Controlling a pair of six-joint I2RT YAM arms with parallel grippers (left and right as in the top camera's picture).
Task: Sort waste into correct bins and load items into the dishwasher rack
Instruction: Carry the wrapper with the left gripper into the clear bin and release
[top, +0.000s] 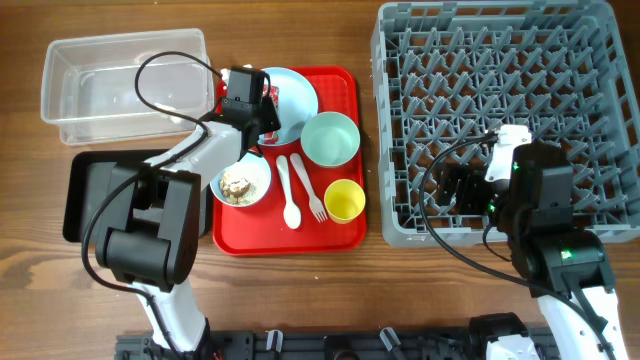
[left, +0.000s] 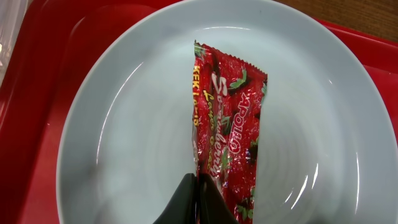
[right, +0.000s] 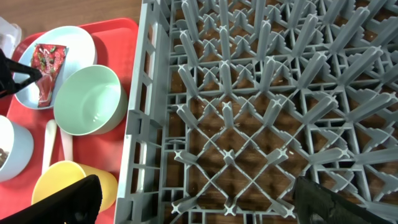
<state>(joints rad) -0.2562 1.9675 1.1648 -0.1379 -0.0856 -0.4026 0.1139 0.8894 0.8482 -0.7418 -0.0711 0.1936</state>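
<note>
A red-and-white snack wrapper (left: 227, 124) lies on the pale blue plate (left: 124, 124) at the back of the red tray. My left gripper (left: 198, 202) is shut on the wrapper's near end; overhead it sits at the plate's left edge (top: 262, 105). The right wrist view also shows the wrapper (right: 47, 70). My right gripper (right: 199, 205) is open and empty over the front left part of the grey dishwasher rack (top: 500, 60). A pale blue bowl (top: 258, 172) holds food scraps (top: 236, 185). A mint bowl (top: 330, 138), yellow cup (top: 345, 200), white spoon (top: 288, 192) and fork (top: 308, 190) are on the tray.
The clear tub (top: 125, 80) stands at the back left, with the black tray (top: 85, 195) in front of it, partly under my left arm. The red serving tray (top: 340, 235) lies between them and the rack. Bare wooden table runs along the front.
</note>
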